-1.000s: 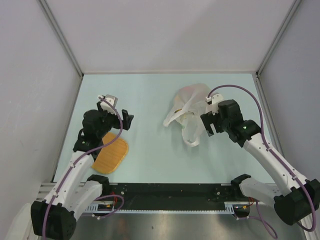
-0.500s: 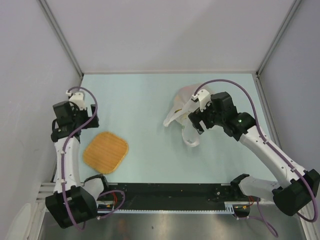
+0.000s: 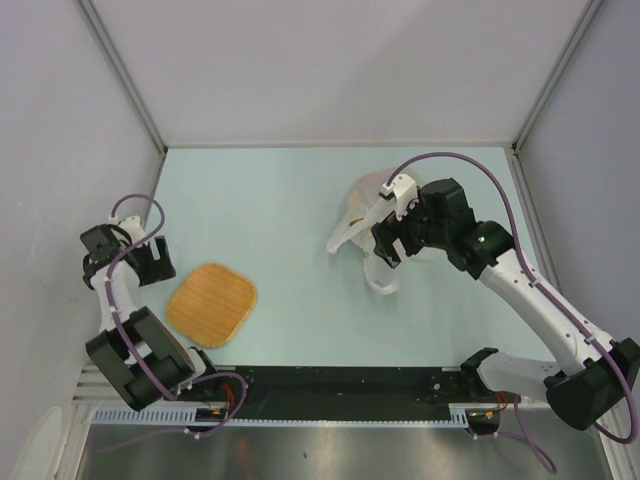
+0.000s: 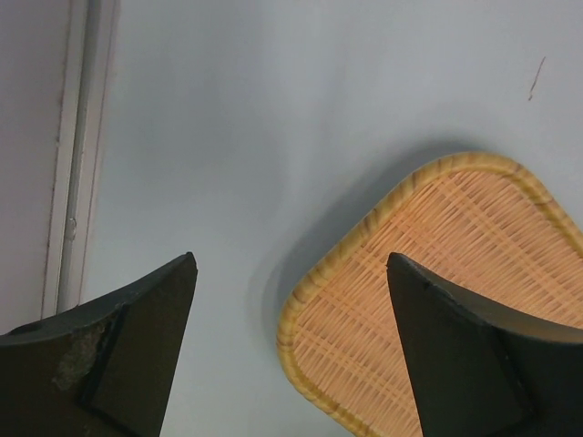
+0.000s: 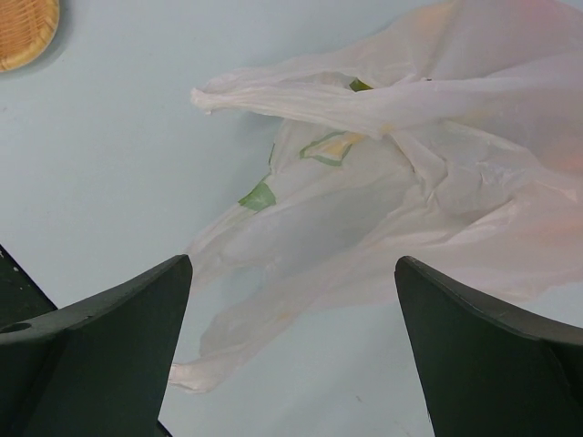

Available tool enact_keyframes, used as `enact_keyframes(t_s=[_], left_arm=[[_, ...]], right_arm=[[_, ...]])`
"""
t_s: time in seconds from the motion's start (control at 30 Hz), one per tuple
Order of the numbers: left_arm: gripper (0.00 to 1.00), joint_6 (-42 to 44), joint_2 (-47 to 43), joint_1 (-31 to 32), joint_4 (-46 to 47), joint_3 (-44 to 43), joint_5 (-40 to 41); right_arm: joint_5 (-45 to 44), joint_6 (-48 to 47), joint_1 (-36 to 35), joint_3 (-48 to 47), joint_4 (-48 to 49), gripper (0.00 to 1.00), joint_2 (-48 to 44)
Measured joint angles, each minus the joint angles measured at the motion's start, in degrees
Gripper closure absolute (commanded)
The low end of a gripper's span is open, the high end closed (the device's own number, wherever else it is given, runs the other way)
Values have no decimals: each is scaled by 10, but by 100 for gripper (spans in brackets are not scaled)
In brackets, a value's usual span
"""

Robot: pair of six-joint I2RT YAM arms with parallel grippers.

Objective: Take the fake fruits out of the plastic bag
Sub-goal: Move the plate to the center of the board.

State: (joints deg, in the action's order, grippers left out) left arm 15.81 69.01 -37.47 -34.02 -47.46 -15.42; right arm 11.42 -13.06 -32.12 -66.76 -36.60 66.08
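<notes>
Found bag (image 3: 352, 232) lying crumpled on desk (image 3: 280, 200), well to the right of mat (image 3: 212, 303) and a little farther back, one handle loop stretched toward mat. Noted right hand (image 3: 386, 245) released, jaws wide, poised over bag on the side facing mat, gripping nothing. Saw green and yellow patches (image 5: 260, 196) through the film; cannot tell whether fruits or print. Logged left hand (image 3: 152, 264) likewise released and empty, just left of mat, near its edge.
</notes>
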Motion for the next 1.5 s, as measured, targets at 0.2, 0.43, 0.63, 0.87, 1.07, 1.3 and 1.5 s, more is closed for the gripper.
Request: enact_keyframes(t_s=[0.2, 0.43, 0.63, 0.87, 1.07, 1.3, 1.5], left_arm=[[13, 106, 87, 0, 10, 1, -20], [26, 244, 161, 0, -31, -7, -74], [41, 324, 210, 10, -93, -29, -129], [78, 332, 193, 71, -84, 0, -143], [100, 264, 176, 158, -87, 28, -195], [100, 167, 236, 254, -106, -30, -199], [100, -12, 286, 289, -39, -60, -251]], right_arm=[[7, 6, 0, 0, -2, 1, 0], [16, 10, 1, 0, -16, 1, 0], [22, 10, 1, 1, -21, 1, 0], [26, 13, 4, 38, -18, 1, -23], [31, 19, 16, 52, -15, 1, -31], [35, 21, 22, 58, -8, 1, -31], [35, 21, 23, 60, -8, 1, -31]])
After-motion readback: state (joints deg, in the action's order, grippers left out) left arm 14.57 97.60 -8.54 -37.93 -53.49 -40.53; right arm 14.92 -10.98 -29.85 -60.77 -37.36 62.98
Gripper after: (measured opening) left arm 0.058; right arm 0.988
